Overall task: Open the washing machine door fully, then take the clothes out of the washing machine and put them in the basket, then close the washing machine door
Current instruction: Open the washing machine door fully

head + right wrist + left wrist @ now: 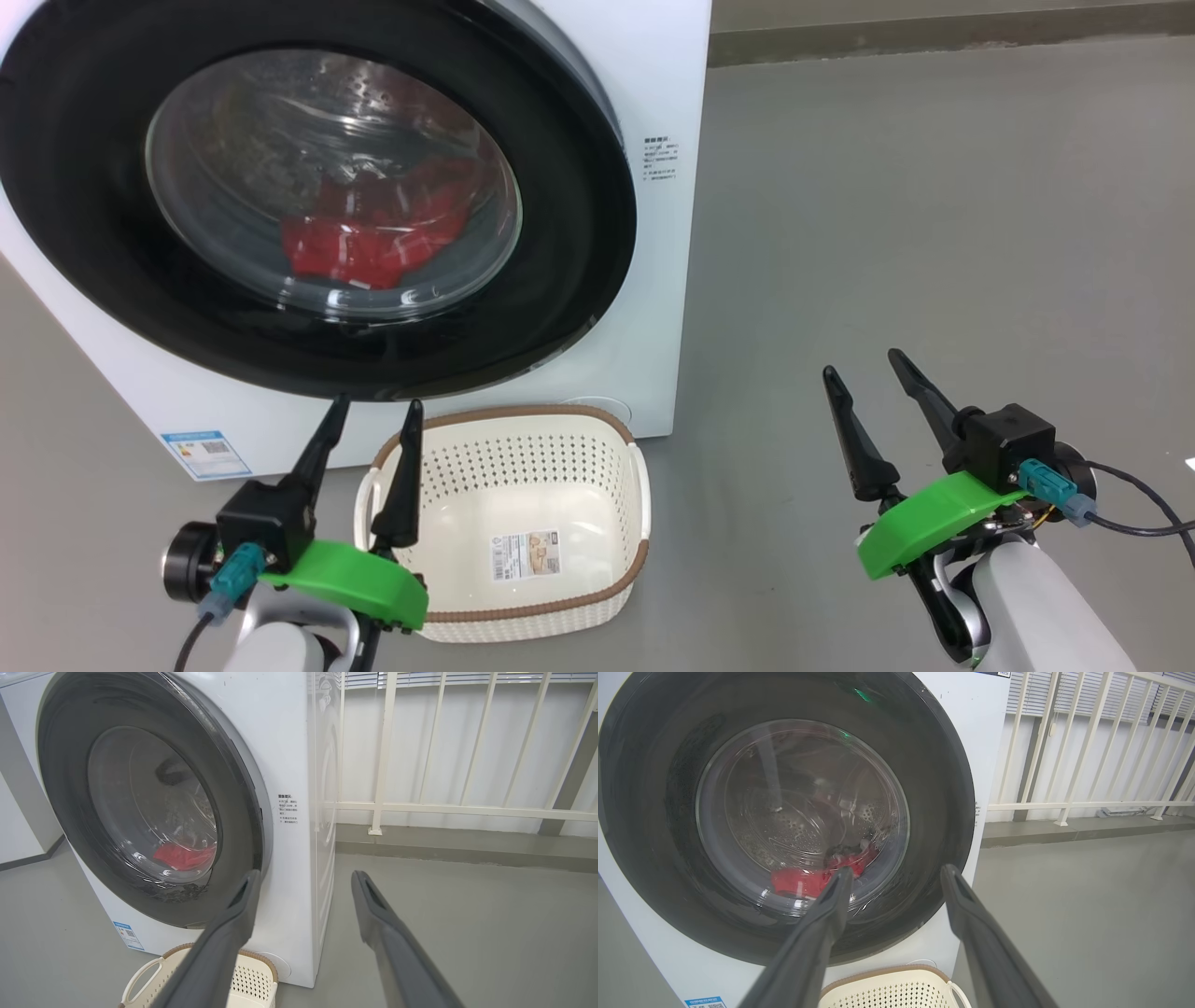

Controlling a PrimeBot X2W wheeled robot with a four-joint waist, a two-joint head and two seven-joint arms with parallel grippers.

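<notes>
The white washing machine stands ahead on the left with its black-rimmed round door shut against the front. Red clothes lie inside the drum, seen through the glass. The same red clothes show behind the door in the left wrist view, and in the right wrist view the clothes sit low behind the door. The cream basket sits empty on the floor below the door. My left gripper is open above the basket's left end. My right gripper is open over bare floor, right of the machine.
Grey floor spreads to the right of the machine. A white railing and wall stand behind it. A black cable trails from my right wrist. A blue label marks the machine's lower left front.
</notes>
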